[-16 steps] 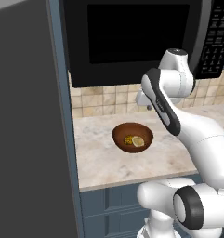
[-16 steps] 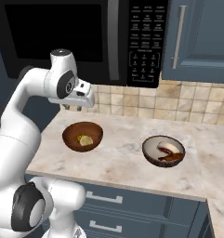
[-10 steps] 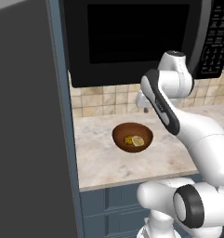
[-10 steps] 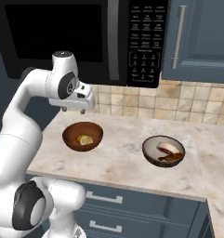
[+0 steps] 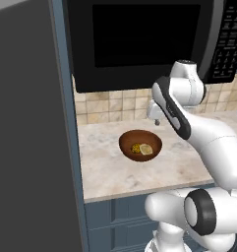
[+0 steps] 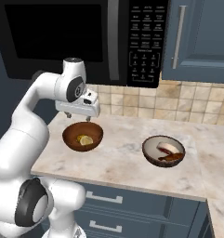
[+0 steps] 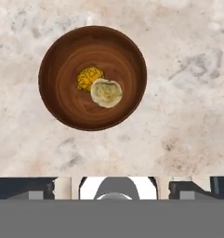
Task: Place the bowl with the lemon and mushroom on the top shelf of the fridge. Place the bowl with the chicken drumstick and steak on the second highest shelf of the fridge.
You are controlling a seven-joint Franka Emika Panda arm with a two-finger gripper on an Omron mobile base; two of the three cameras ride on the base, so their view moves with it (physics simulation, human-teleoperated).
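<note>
I see the bowl with the lemon and mushroom (image 5: 140, 145) sitting upright on the marble bench (image 5: 115, 172), near its left end, just right of the dark fridge door (image 5: 31, 128). A yellow piece and a pale round piece lie side by side at the bowl's bottom. My gripper (image 6: 78, 116) hangs above the bowl's back rim, not touching it, jaws spread wide and holding nothing. In the hand view the bowl (image 7: 92, 77) lies straight below, up and left of centre, with the dark fingertips (image 7: 36, 188) far apart at the bottom edge. Second bowl with the meat (image 6: 164, 151) sits well apart to the right on the same bench. Black microwave (image 5: 139, 39) hangs over the bench, tiled backsplash (image 6: 178, 104) behind it.
</note>
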